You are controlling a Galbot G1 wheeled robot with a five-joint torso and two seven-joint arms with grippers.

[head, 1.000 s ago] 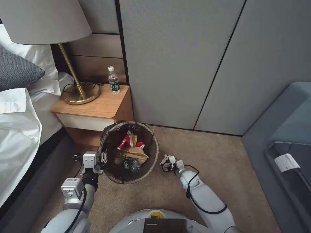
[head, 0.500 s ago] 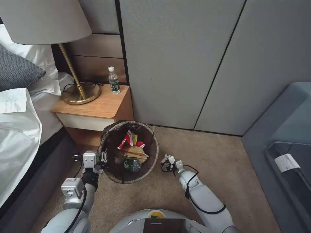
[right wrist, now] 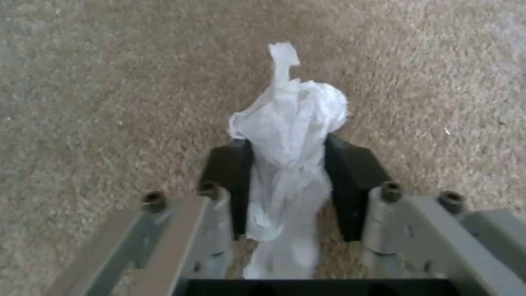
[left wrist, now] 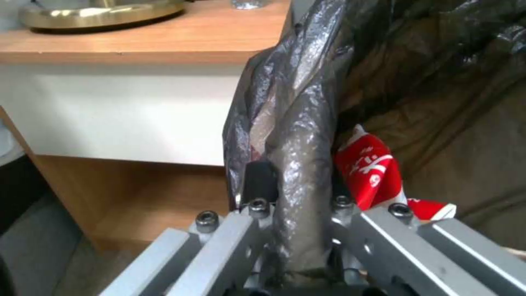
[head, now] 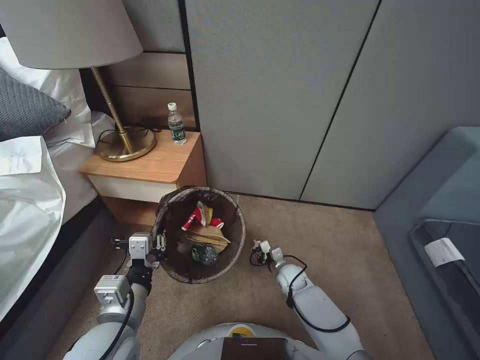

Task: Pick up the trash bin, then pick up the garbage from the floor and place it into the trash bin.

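Two grippers engaged: left gripper (head: 161, 243) clamps trash bin (head: 239, 235) rim; right gripper (right wrist: 290, 193), beside bin, closes on white tissue (right wrist: 296, 119); next, judged: lift tissue over rim.

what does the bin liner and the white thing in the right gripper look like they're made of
The dark glossy bin liner looks like thin plastic film: shiny, wrinkled, draped over the rim. The crumpled white wad between the right gripper jaws looks like matte tissue paper, soft and torn-edged.

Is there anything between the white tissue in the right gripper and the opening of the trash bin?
Nothing visible: bare carpet separates the right gripper, closing on the white tissue, from the trash bin beside it, whose rim the left gripper holds.
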